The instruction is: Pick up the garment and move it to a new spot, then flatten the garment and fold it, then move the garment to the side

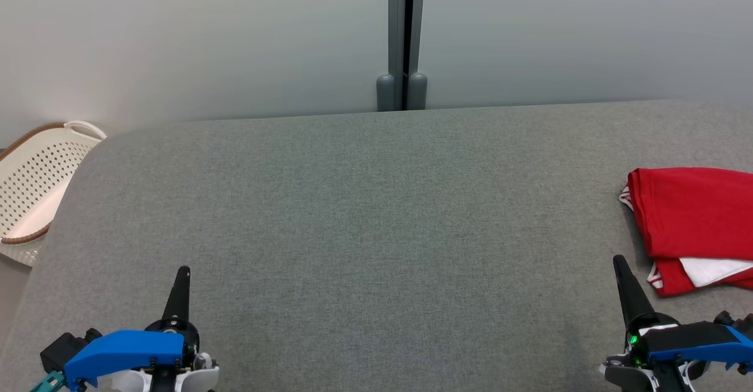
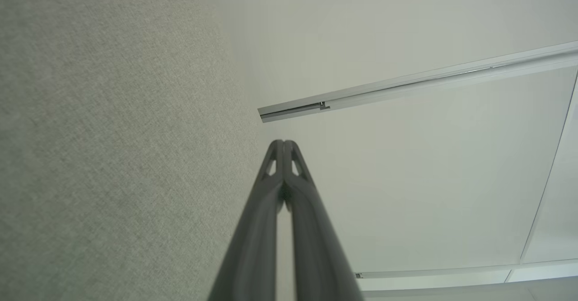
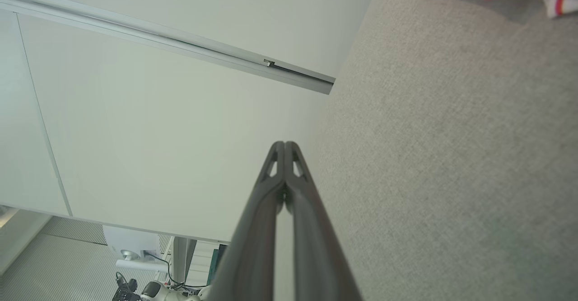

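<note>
Broad grey woven-fabric surface point(image 1: 365, 233): takes up most of the head view and has a rounded far-left corner.
Pale grey-white wall panels point(image 1: 176, 39): stand behind the surface, with a dark grey vertical post point(image 1: 403, 27) dividing them at the middle.
Folded red cloth garment point(image 1: 694, 209): lies on the surface at the far right of the head view, cut off by the picture's edge. A white layer with red-striped trim shows at its near corner.
Cream perforated plastic basket with a brown woven rim point(image 1: 29, 186): sits off the surface's left edge, lower than the surface.
Right gripper point(image 1: 619, 261): two long dark fingers on a blue housing, at the lower right. It is just beside the garment's near left corner and not touching it. The jaws are pressed together and hold nothing.
Left gripper point(image 1: 183, 271): same build, at the lower left, well apart from the garment. The jaws are pressed together and empty.
Small green light point(image 1: 633, 340): glows at the base of the right gripper.
</note>
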